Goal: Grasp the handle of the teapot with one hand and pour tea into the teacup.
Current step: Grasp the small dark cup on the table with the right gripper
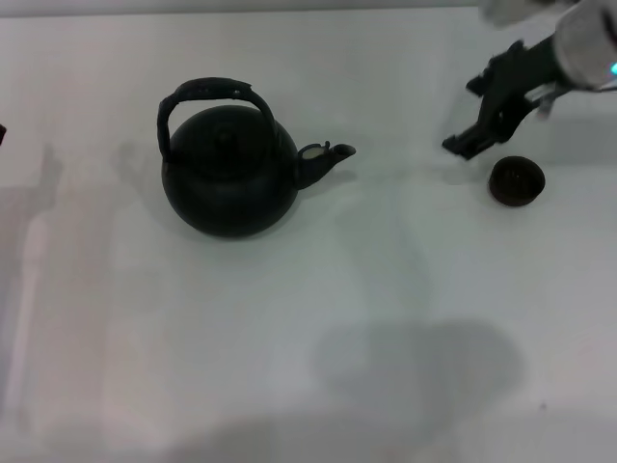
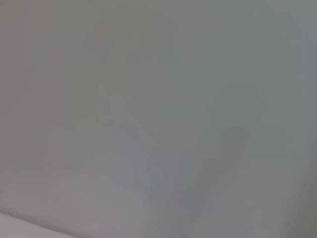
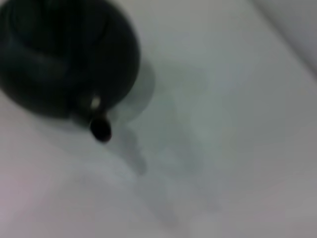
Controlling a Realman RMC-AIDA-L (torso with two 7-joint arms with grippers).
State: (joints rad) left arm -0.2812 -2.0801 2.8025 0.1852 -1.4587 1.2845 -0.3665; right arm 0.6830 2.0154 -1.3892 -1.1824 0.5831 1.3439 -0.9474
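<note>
The black teapot (image 1: 227,178) stands upright on the white table, left of centre, with its spout (image 1: 328,156) pointing right toward the teacup. Its arched handle (image 1: 207,90) stands over the lid, and nothing touches it. The small dark teacup (image 1: 517,180) stands at the right. My right gripper (image 1: 461,116) hovers open and empty just behind and left of the teacup, well right of the teapot. The right wrist view shows the teapot (image 3: 64,54) and its spout (image 3: 100,130). Of my left arm only a dark sliver (image 1: 2,133) shows at the left edge.
The white table (image 1: 308,338) carries only the teapot and the teacup. Soft shadows lie on it at the front and the left. The left wrist view shows only bare surface (image 2: 158,119).
</note>
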